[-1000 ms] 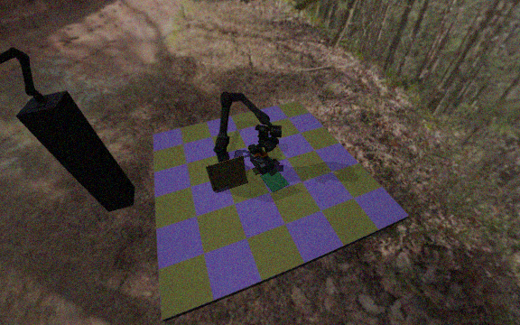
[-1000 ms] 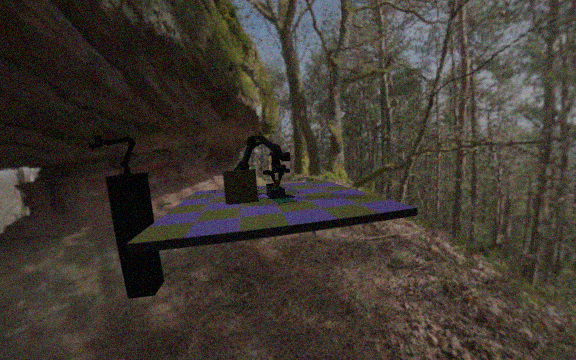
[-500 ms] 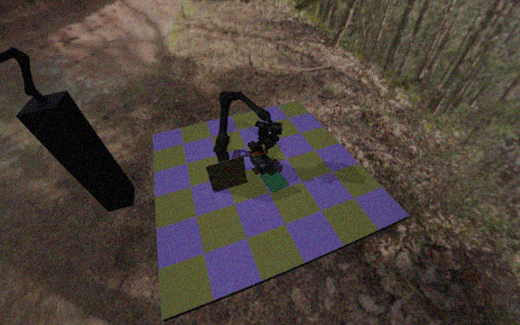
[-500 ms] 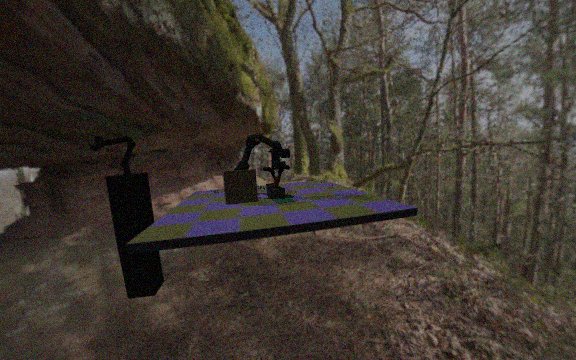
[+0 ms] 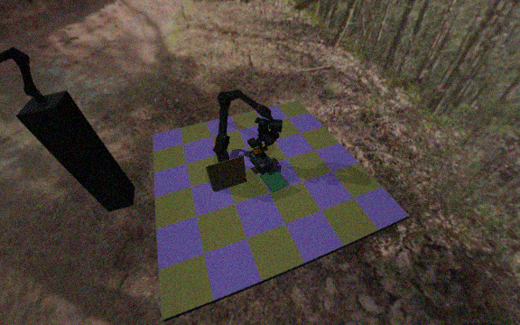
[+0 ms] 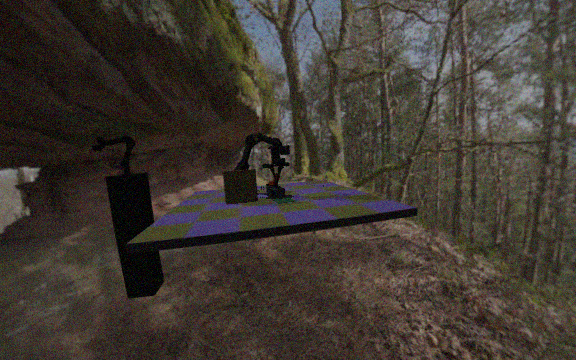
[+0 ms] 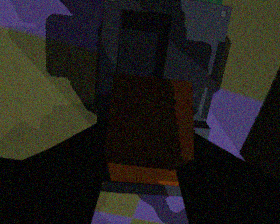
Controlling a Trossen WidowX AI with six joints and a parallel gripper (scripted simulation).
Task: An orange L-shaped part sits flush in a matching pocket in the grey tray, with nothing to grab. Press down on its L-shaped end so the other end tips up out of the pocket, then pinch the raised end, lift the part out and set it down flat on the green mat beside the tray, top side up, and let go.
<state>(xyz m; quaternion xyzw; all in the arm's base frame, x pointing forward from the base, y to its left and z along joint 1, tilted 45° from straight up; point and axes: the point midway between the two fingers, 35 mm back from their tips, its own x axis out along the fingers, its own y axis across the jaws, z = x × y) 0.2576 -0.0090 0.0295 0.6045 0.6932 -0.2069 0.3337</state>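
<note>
My gripper (image 5: 258, 150) (image 6: 274, 182) (image 7: 143, 133) is shut on the orange part (image 5: 257, 152) (image 6: 271, 184) (image 7: 143, 115) and holds it over the grey tray (image 5: 266, 164) (image 6: 277, 192) (image 7: 206, 25). In the wrist view the part's broad dark face fills the middle, with a brighter orange edge below and to the right. The dark empty pocket shows above it in that view. The part looks raised clear of the pocket; its exact height and tilt are hard to tell. The green mat (image 5: 274, 181) (image 6: 285, 200) lies beside the tray.
A brown box-like block (image 5: 226, 174) (image 6: 240, 186) stands close to the tray, on the side of the arm's base. A black pillar (image 5: 79, 153) (image 6: 132, 220) with another dark arm stands off the checkered table (image 5: 260, 217) (image 6: 263, 221).
</note>
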